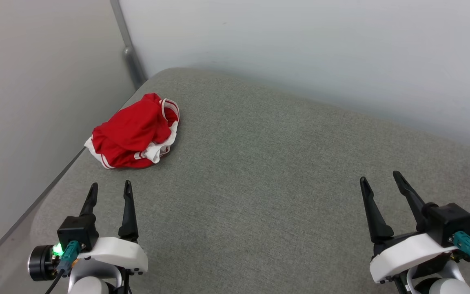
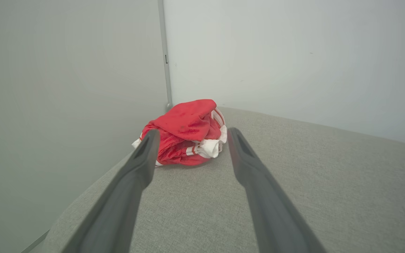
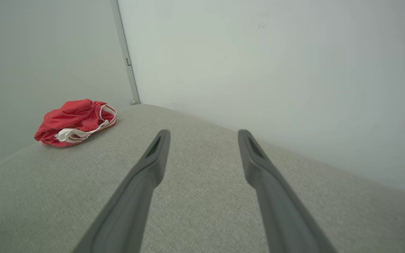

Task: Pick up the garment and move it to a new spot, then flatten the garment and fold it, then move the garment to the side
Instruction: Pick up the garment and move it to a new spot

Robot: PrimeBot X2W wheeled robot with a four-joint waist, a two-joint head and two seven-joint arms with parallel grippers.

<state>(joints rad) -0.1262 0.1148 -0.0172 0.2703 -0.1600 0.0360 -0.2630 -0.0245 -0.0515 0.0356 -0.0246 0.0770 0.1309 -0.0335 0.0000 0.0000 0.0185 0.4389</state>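
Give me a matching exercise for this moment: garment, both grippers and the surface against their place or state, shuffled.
1. crumpled red jersey garment with white trim
2. left gripper
3. right gripper
4. grey woven fabric surface

A. open, lower right, far from the garment
B. bunched near the far left corner
C. open, just short of the garment
D. carries the garment

Pairs: 1-B, 2-C, 3-A, 4-D

Grey fabric cushion [image 1: 259, 183] set in corner; pale walls [image 1: 300, 41] either side; metal strip [image 1: 127, 45] at corner; soft even light.
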